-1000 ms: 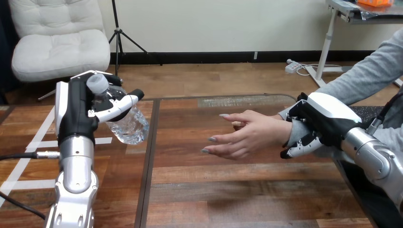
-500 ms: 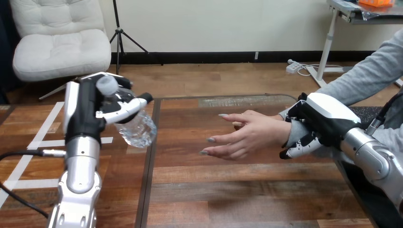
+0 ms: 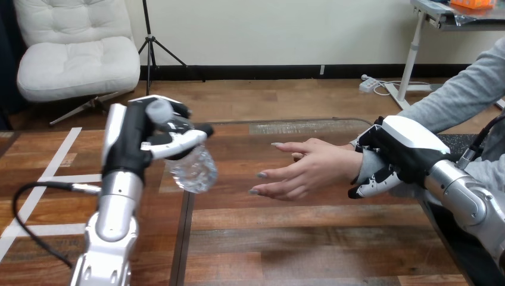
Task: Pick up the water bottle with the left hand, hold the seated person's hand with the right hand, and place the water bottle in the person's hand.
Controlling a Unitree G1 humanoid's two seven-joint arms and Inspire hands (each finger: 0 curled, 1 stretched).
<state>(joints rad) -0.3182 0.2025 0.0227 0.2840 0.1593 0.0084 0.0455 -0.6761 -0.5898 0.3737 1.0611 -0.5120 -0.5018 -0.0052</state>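
My left hand point(image 3: 134, 137) is raised above the table's left part, its fingers and thumb curled round a clear water bottle point(image 3: 189, 165) with a pale cap point(image 3: 159, 111). The bottle tilts, its base toward the person's hand point(image 3: 306, 168). That hand is held out open over the table's middle, fingers pointing left, a short gap from the bottle. My right hand point(image 3: 396, 154) is at the person's wrist, with fingers curled round the grey sleeve point(image 3: 374, 162) from the right.
The wooden table point(image 3: 298, 238) runs across the view, with a dark seam point(image 3: 181, 238) running toward its front edge. White tape lines point(image 3: 41, 196) mark its left part. The person's grey-sleeved arm point(image 3: 458, 98) comes in from the upper right.
My left hand has carried the bottle rightward, closer to the person's open hand. The person's hand and my right hand have stayed put.
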